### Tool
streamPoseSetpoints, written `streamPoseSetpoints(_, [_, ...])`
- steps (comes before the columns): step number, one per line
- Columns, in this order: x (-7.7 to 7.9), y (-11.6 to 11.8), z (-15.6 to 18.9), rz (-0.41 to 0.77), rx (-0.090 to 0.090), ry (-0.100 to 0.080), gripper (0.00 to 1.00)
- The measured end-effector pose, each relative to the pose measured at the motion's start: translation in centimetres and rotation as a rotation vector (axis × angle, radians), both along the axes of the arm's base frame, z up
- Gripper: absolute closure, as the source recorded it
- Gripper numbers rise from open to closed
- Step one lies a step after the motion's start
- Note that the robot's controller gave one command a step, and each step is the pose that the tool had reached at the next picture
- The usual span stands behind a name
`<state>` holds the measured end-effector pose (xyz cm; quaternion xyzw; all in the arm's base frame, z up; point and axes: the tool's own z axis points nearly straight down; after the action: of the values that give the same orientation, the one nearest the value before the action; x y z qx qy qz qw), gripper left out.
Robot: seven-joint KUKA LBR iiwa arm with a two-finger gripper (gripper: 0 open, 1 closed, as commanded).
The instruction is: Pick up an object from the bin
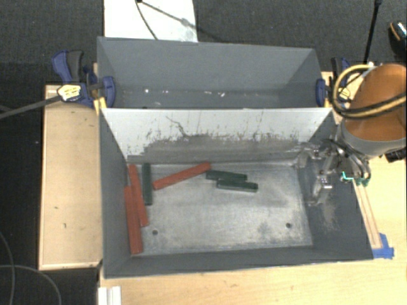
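Observation:
My gripper hangs at the bin's right side, over the sloping right wall, with nothing seen in it. Nearest to it, well to its left on the bin floor, lie two short dark green blocks side by side. A long red stick lies slanted just left of them, its upper end almost touching the blocks.
A thin dark green stick lies upright in the view near the left wall. Beside it two red sticks run along the foot of that wall. The arm with its orange cover and cables stands at the right edge.

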<state>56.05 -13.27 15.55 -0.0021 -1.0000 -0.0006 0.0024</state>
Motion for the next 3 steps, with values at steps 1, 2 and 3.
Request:
streamPoseSetpoints(1, [2.3, 6.3, -9.0, -0.026, 0.003, -0.002, 0.00])
streamPoseSetpoints(2, [3.2, 12.1, -8.5, 0.063, 0.002, -0.011, 0.00])
streamPoseSetpoints(3, [3.2, 11.7, -8.4, 0.063, -0.001, -0.011, 1.00])
